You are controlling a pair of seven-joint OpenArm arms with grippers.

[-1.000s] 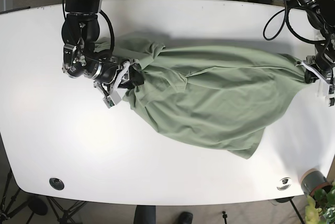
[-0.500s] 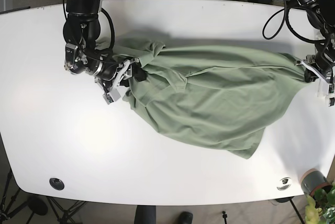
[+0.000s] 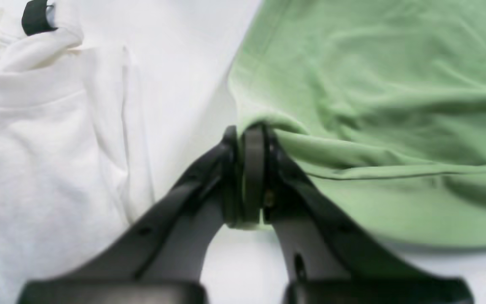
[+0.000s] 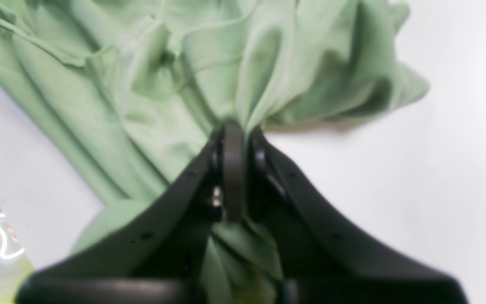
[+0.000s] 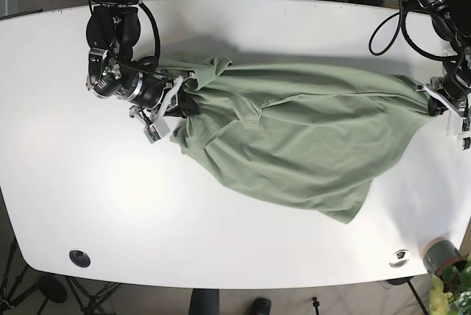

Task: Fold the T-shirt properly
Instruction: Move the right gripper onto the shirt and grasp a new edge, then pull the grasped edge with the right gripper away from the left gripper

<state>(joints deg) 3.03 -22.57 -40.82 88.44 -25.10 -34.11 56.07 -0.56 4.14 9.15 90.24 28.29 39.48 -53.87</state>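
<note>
We see the green T-shirt (image 5: 294,135) lying on the white table (image 5: 235,256), stretched across the middle of it between our two grippers. The cloth is not flat. It is gathered into a narrow bunch at each end and spreads wide in between, with long folds running from one end to the other. The lower edge hangs in a loose curve toward the near side of the table, and one corner of it points down toward the front edge.

Our right gripper (image 4: 232,169) is clenched on a bunch of the shirt. In the right wrist view the fabric fans out from the closed jaws in many deep pleats, and some cloth also shows below the jaws. In the base view this gripper is at the left end of the shirt, where the cloth is most crumpled.

Our left gripper (image 3: 247,173) is also clenched on the shirt. It pinches a rolled edge with a seam line running beside it. The cloth near it looks smoother, with only soft wrinkles. In the base view this end is near the right edge of the table.
</note>
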